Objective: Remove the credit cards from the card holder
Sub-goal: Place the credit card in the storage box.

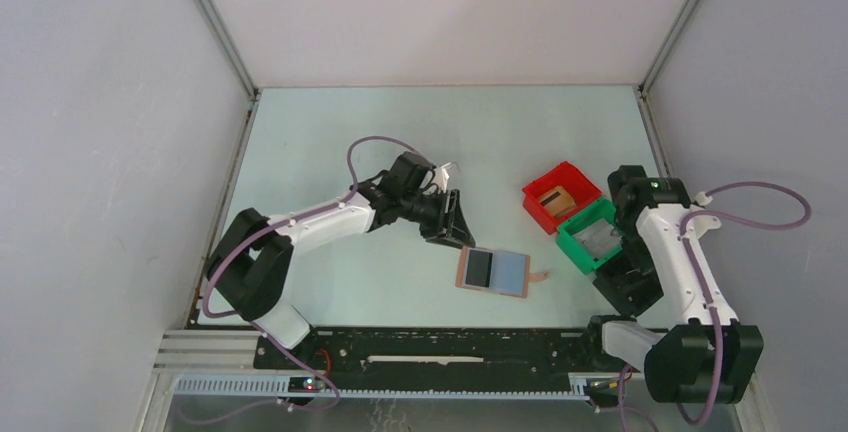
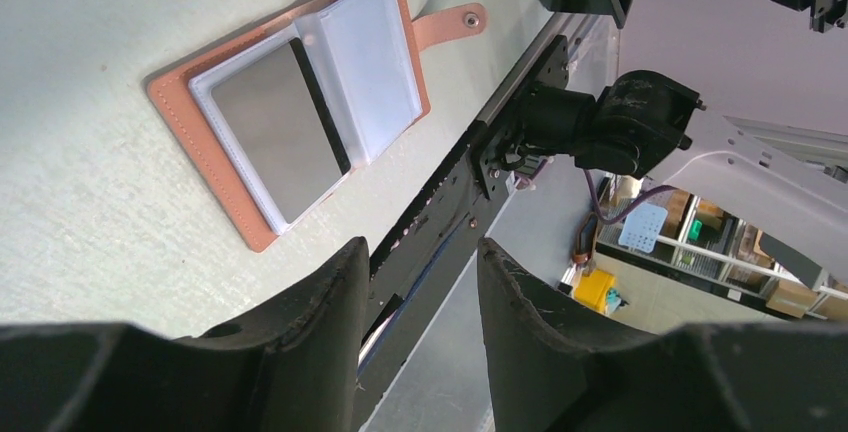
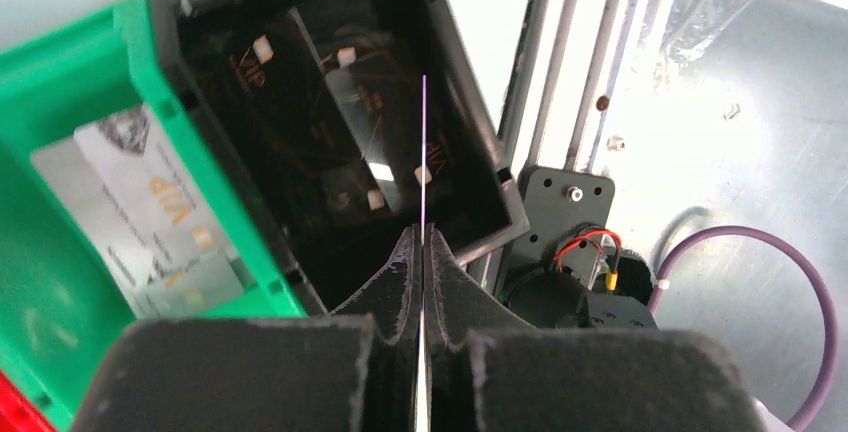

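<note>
The card holder point(image 1: 493, 272) lies open on the table, tan-brown with a small side tab point(image 2: 450, 24). In the left wrist view its one panel holds a dark grey credit card point(image 2: 270, 132), and the other panel point(image 2: 365, 52) looks empty. My left gripper point(image 1: 450, 222) hovers just left of and behind the holder, open, with nothing between its fingers point(image 2: 330, 292). My right gripper point(image 3: 424, 234) is shut on a thin credit card point(image 3: 424, 152) seen edge-on. It holds that card above a black bin point(image 3: 470, 132) with dark cards inside.
A red bin point(image 1: 560, 195) holds a brownish card. A green bin point(image 1: 597, 237) next to it holds a silver VIP card point(image 3: 150, 212). The black base rail point(image 1: 430, 347) runs along the near table edge, and grey walls stand on three sides.
</note>
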